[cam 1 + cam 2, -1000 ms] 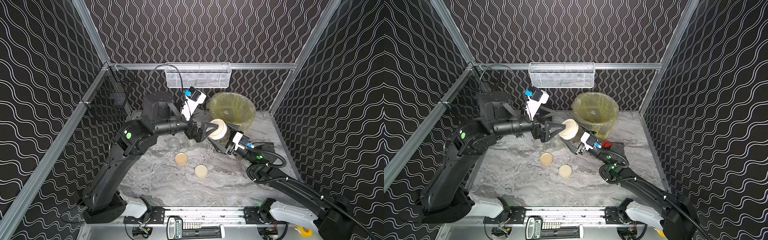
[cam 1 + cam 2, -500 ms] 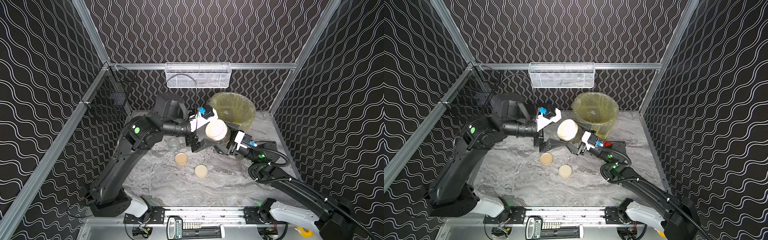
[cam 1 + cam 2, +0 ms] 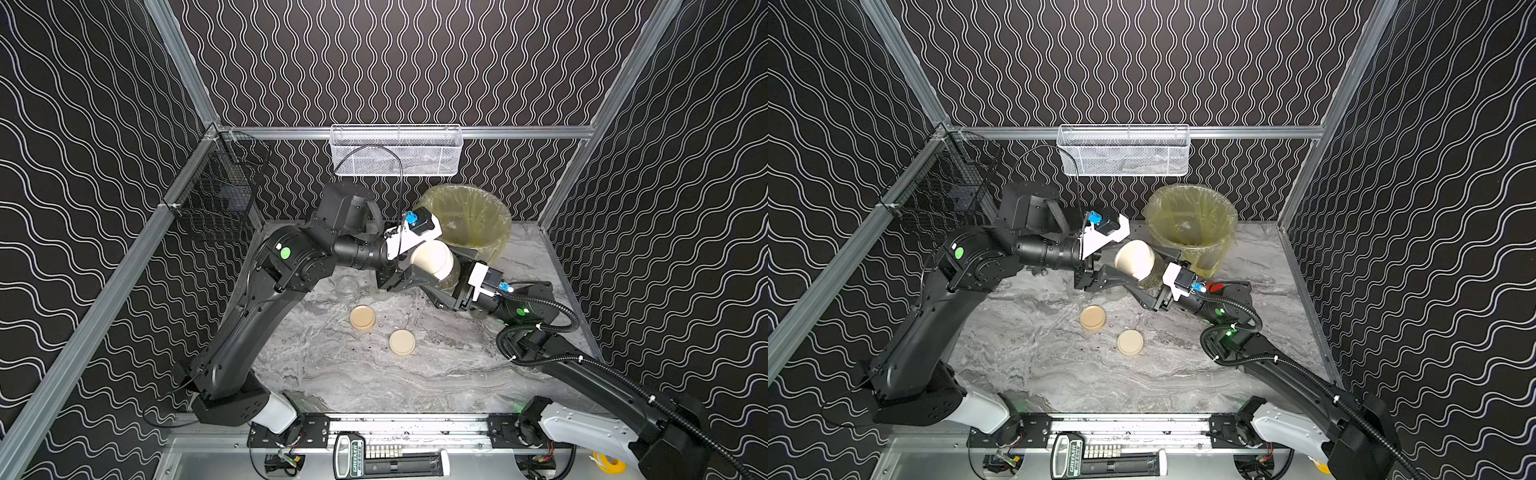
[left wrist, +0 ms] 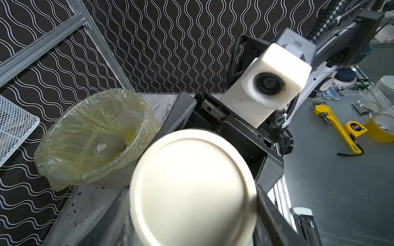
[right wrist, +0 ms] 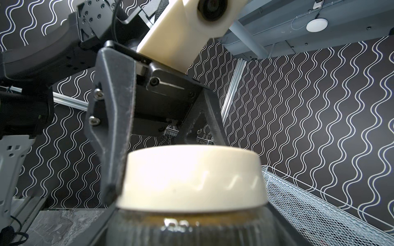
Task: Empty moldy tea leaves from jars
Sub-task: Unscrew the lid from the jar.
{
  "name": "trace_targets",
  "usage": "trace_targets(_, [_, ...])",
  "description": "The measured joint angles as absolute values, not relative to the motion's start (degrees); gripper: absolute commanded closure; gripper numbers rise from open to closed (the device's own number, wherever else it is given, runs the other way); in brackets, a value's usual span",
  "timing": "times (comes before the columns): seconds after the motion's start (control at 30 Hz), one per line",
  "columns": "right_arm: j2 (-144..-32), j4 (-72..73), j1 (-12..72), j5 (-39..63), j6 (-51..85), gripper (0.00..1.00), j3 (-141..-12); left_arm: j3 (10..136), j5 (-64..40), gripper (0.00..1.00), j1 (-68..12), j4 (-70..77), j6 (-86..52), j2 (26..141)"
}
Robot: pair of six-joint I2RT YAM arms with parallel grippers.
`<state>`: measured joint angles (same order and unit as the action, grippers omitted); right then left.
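Top views, jar: the cream-lidded glass jar (image 3: pixel 454 272) is held off the bench (image 3: pixel 332 374), just in front of the bag-lined bucket (image 3: pixel 498 220). It is tipped so its cap faces the left arm. This probably presents the cap for unscrewing and keeps the dump short.
Top views, right gripper (image 3: pixel 451 277): its jaws clamp the glass body, so it acts as the anchor.
Top views, tea leaves (image 3: pixel 1155 272): a dark mass inside the glass, below the cap.
Top views, bench: two loose cream lids (image 3: pixel 363 318) and an open empty jar (image 3: pixel 347 286) suggest other jars are already dealt with.
Left wrist, left gripper (image 4: pixel 191 213): its jaws press on opposite sides of the lid (image 4: pixel 191 181), a grip suited to twisting. The bucket's mouth gapes just beyond.
Right wrist, lid: one left finger (image 5: pixel 113 127) lies flat against its side. The lid sits fully on the jar, not yet off.
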<state>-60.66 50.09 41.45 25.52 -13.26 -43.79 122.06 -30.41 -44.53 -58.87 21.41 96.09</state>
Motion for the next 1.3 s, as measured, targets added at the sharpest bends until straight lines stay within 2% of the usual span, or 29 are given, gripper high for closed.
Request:
trace_targets(0.1, [-60.62, 50.11, 41.47, 25.39, -13.06, 0.82, -43.79, 120.51, -30.74, 0.53, -44.53, -57.49, 19.31, 95.22])
trace_targets(0.2, [-60.62, 50.48, 41.54, 24.82, -13.32, 0.82, -43.79, 117.56, -30.85, 0.64, -44.53, -54.5, 14.96, 93.43])
trace_targets(0.47, [-61.28, 52.36, 42.02, 20.14, -21.12, 0.82, -42.37, 113.38, -23.62, 0.74, -46.0, -50.81, -3.95, 90.48])
trace_targets(0.63, [-62.35, 50.78, 41.87, 13.8, -27.11, 0.83, -41.5, 120.55, -18.96, 0.74, -46.37, -53.23, -13.47, 92.47])
trace_targets(0.77, [-63.02, 50.89, 42.02, 12.58, -29.08, 0.83, -41.25, 123.68, -15.46, 0.74, -46.74, -56.34, -16.99, 95.04])
trace_targets(1.07, [-62.37, 54.52, 42.0, 11.97, -26.22, 0.83, -39.29, 123.0, -9.65, 0.74, -46.83, -56.14, -19.11, 91.79])
trace_targets(1.3, [-58.24, 59.75, 42.0, 10.39, -19.4, 0.83, -37.19, 117.12, -2.66, 0.76, -46.74, -54.63, -19.05, 87.42])
